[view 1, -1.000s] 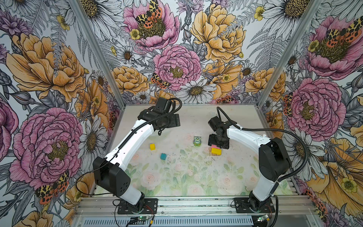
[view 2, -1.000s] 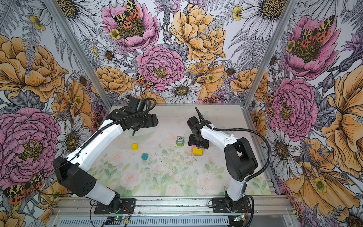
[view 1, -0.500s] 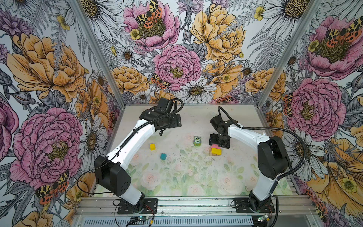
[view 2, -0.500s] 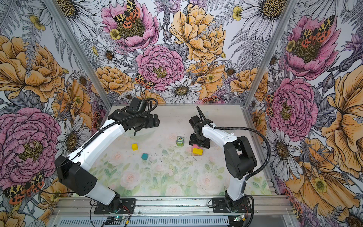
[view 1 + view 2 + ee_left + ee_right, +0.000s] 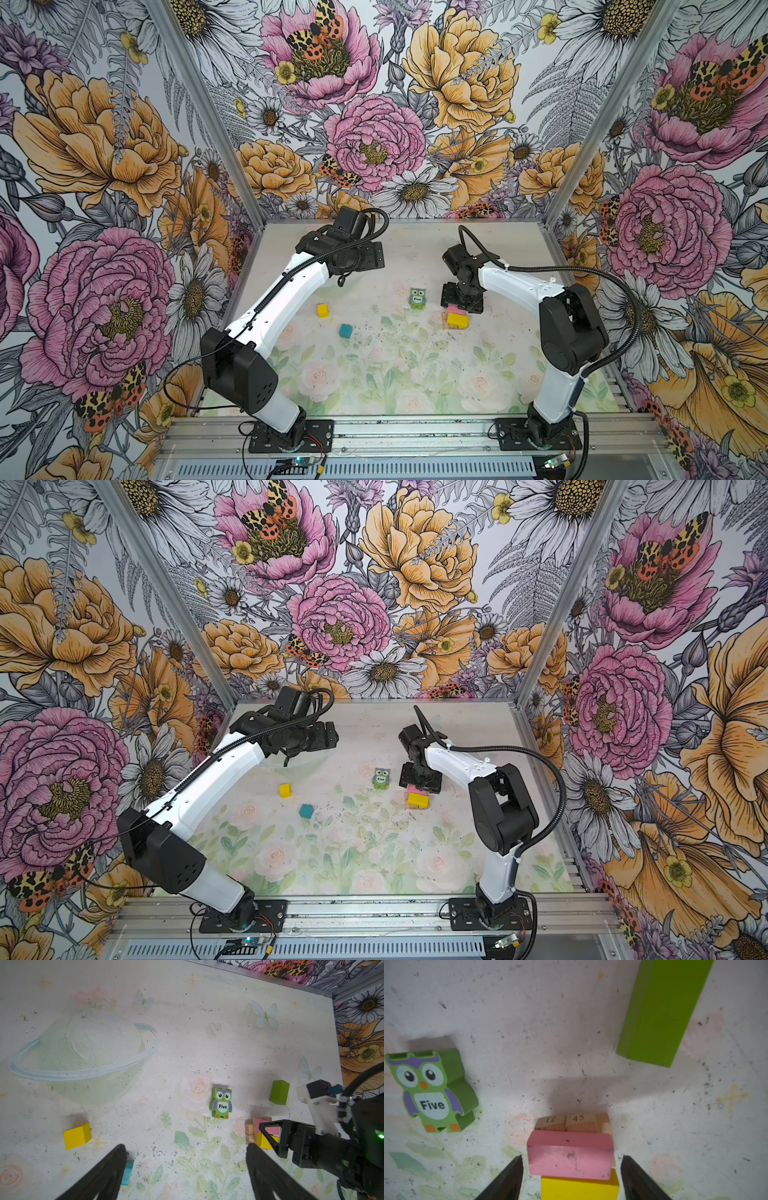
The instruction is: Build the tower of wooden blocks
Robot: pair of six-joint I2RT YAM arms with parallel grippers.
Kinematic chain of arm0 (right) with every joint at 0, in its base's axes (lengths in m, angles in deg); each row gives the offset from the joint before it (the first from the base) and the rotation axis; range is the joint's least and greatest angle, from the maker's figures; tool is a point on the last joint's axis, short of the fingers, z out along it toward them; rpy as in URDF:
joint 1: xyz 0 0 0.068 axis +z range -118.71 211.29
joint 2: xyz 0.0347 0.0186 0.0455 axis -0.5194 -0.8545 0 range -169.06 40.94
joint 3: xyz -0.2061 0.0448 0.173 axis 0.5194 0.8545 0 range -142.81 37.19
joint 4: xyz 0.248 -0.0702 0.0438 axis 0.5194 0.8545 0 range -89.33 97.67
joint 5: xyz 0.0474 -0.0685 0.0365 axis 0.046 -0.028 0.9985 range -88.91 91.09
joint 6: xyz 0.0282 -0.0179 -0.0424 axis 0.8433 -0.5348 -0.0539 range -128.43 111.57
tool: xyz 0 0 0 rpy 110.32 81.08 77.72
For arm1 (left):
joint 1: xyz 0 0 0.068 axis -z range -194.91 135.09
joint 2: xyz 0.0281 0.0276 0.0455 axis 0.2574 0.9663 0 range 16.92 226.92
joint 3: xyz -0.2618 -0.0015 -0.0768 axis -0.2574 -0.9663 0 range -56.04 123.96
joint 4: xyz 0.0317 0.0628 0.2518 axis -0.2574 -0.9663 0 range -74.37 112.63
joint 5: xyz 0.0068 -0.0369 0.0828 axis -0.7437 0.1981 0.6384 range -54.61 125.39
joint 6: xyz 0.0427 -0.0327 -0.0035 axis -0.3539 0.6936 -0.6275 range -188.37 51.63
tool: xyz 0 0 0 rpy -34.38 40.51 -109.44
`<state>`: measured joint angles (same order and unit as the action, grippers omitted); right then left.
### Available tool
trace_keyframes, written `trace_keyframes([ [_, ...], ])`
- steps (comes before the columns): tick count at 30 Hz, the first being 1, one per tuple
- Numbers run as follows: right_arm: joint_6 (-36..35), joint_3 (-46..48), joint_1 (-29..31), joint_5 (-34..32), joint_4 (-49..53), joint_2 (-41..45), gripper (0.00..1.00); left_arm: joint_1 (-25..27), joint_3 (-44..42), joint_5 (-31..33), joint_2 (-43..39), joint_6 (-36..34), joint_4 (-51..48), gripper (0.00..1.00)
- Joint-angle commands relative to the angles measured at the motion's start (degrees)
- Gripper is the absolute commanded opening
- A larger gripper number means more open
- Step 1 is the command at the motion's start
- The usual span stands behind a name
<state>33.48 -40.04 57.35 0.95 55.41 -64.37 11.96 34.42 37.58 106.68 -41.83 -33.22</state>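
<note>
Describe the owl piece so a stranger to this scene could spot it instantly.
On the floral table, find the small stack of tan, pink and yellow blocks under the right gripper. Beside it, toward the middle, lies the owl piece: the only animal-shaped block, green with purple wings and "Five" on its belly.

The tower (image 5: pixel 455 318) stands right of centre in both top views: tan bars (image 5: pixel 579 1124) lowest, a pink bar (image 5: pixel 570 1153) and a yellow block (image 5: pixel 579 1188) side by side on them. Left of it lie an owl piece (image 5: pixel 417 298), a yellow cube (image 5: pixel 322 310) and a teal cube (image 5: pixel 345 331), each apart. A lime-green bar (image 5: pixel 279 1092) lies flat near the tower.
</note>
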Motion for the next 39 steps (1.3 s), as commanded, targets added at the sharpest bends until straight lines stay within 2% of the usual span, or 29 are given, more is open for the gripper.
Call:
trace_keyframes([
  [1,-0.9,-2.0,0.4,0.1,-0.6,-1.0,0.74,0.0,1.1,-0.7,0.6,-0.6,1.4,0.91],
  [20,-2.9,-2.2,0.3,0.7,-0.3,-2.3,0.69,0.0,0.5,-0.5,0.5,0.3,1.4,0.91],
  [31,-4.4,-2.1,0.2,0.5,0.4,-2.1,0.62,0.3,0.0,-0.2,-0.1,1.0,1.4,0.91],
  [39,-6.5,-2.1,-0.3,0.8,0.5,-1.8,0.61,0.8,0.2,0.4,-0.1,1.7,1.4,0.91],
])
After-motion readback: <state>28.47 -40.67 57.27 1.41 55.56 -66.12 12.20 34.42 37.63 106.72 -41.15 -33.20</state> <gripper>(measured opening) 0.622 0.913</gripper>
